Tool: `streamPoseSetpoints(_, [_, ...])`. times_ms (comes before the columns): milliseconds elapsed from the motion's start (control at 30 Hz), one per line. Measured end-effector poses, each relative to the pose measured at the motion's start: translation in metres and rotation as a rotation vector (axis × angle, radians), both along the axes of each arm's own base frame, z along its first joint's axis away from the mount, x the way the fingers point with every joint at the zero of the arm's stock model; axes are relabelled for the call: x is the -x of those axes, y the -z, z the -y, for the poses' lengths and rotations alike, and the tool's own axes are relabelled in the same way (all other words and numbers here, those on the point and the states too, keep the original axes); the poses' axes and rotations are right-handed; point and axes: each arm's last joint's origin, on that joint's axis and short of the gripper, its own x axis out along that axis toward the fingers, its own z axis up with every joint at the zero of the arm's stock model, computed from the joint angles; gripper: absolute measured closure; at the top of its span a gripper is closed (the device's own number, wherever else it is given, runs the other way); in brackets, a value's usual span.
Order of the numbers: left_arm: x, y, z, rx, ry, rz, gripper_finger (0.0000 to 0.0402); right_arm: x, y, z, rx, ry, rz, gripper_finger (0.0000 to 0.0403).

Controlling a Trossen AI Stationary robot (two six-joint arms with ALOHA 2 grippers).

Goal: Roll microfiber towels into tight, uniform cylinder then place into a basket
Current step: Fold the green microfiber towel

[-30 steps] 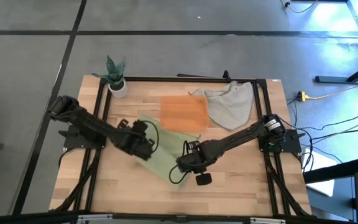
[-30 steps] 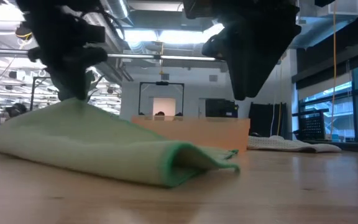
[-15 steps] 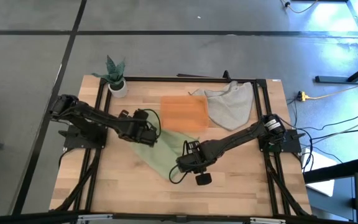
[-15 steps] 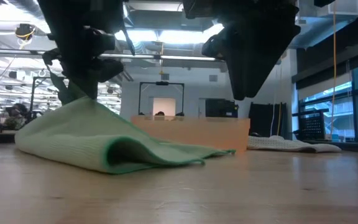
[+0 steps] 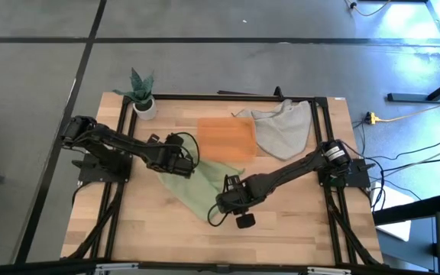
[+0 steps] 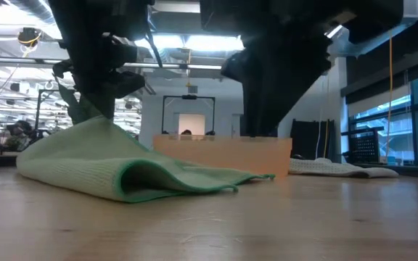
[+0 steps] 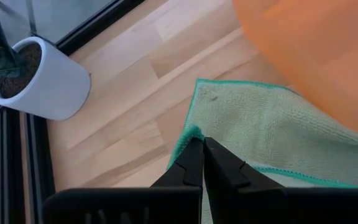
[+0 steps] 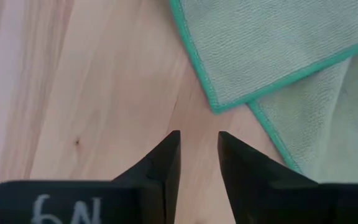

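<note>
High view: the green towel (image 5: 195,183) lies folded near the middle of the wooden counter (image 5: 296,221), reaching from the centre toward 7 o'clock. The left end effector (image 5: 183,163) sits on the towel's edge nearest 10 o'clock, clenched on the cloth. The right end effector (image 5: 221,203) hangs over the towel's corner toward 5 o'clock. The orange basket (image 5: 224,139) sits just toward 12 o'clock of the towel, with a grey towel (image 5: 283,128) just beside it at 3 o'clock of it and a potted plant (image 5: 143,95) off at the counter's 10 o'clock corner.

Low view: the green towel (image 6: 122,168) rests doubled over, its rounded fold facing the camera, one edge lifted where a dark end effector pinches it. The basket (image 6: 223,154) stands behind it.

Left wrist view: the fingers (image 7: 190,165) are pressed together on the green-trimmed edge of the towel (image 7: 260,134); the basket (image 7: 316,56) is just past it, and the white pot (image 7: 42,84) stands well apart.

Right wrist view: the right end effector (image 8: 196,142) is released, its fingers slightly apart over bare wood, just short of the towel's corner (image 8: 216,106) and touching nothing.
</note>
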Motion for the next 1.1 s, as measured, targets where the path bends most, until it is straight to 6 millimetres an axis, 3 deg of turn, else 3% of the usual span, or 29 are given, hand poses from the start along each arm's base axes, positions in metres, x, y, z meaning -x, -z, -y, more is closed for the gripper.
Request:
streamPoseSetpoints(300, [0.0, 0.0, 0.003, 0.014, 0.012, -0.002, 0.0401, -0.004, 0.024, 0.0, -0.031, -0.028, 0.118, 0.0241])
streamPoseSetpoints(633, [0.001, 0.0, 0.011, 0.015, 0.043, 0.001, 0.0401, 0.002, 0.049, 0.009, 0.024, 0.072, 0.157, 0.0247])
streamPoseSetpoints(1100, [0.001, 0.0, 0.012, 0.015, 0.044, 0.002, 0.0401, 0.001, 0.057, 0.009, 0.025, 0.105, 0.177, 0.0255])
